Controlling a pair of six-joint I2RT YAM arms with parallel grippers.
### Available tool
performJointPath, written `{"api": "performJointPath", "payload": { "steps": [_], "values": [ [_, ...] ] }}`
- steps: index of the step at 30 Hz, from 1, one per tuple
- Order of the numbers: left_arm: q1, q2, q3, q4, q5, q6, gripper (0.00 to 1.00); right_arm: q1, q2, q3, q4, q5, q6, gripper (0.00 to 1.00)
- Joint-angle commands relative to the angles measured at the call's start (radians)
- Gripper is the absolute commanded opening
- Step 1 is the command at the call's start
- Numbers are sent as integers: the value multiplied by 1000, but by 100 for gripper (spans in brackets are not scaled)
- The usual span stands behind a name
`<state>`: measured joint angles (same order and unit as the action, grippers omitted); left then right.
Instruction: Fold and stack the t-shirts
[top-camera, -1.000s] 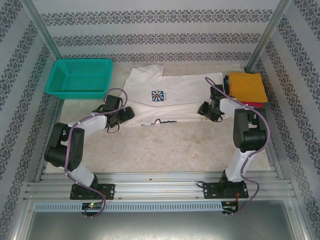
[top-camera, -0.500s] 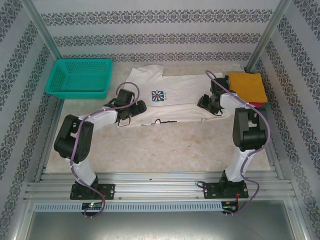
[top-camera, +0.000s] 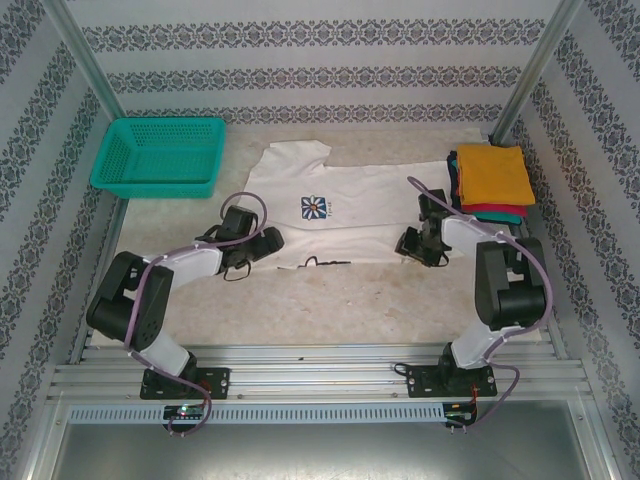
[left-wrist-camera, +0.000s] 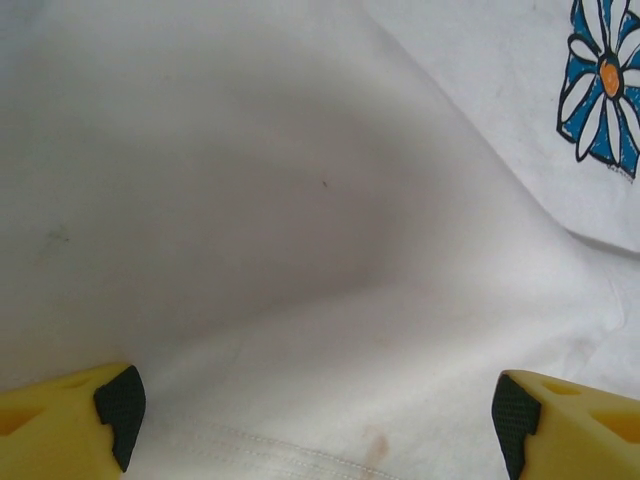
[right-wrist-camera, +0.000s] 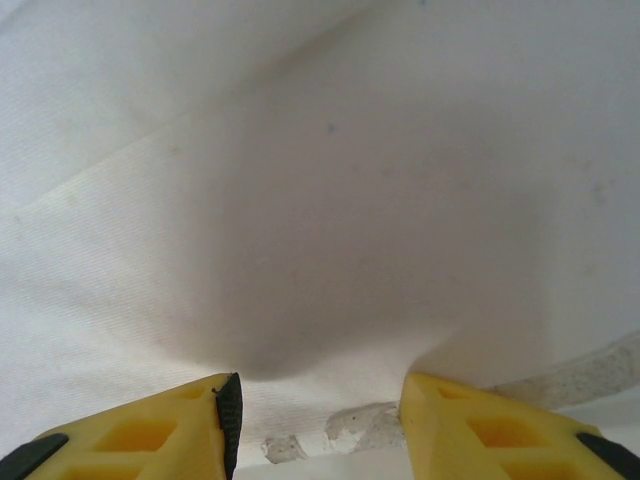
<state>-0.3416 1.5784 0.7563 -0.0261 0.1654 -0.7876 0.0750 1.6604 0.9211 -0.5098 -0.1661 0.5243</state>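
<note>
Folded and stacked far right: orange, red and teal cloth shirts (top-camera: 490, 178). Left to fold: white daisy-print cloth t-shirt (top-camera: 350, 225), spread mid-table. Left gripper (left-wrist-camera: 317, 405) wide over it; right gripper (right-wrist-camera: 320, 395) half-closed at hem, grip unclear.

You see: white t-shirt (top-camera: 370, 190), plain cloth | its daisy print (top-camera: 316, 207): blue square, white petals, orange centre | orange shirt (top-camera: 492, 173), red shirt (top-camera: 497, 211) | basket (top-camera: 160, 155): teal mesh | surface (top-camera: 330, 300): mottled beige | your left tool (left-wrist-camera: 318, 415) and right tool (right-wrist-camera: 318, 420): yellow, black pads (left-wrist-camera: 122, 405) | walls (top-camera: 300, 75): white with dark floral bands
</note>
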Motion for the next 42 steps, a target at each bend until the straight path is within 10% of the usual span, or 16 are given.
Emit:
{"api": "performJointPath", "payload": {
  "steps": [1, 8, 18, 42],
  "values": [
    [-12, -59, -24, -73, 3, -22, 92, 28, -73, -34, -78, 57, 14, 47],
    [-6, -168, 43, -156, -76, 3, 98, 281, -135, 83, 6, 107, 109, 45],
    [53, -364, -16, -291, -161, 55, 100, 620, 170, 335, 111, 46, 267, 34],
    [76, -416, -65, -275, -126, 75, 100, 633, 428, 553, -20, 54, 226, 34]
  ]
}}
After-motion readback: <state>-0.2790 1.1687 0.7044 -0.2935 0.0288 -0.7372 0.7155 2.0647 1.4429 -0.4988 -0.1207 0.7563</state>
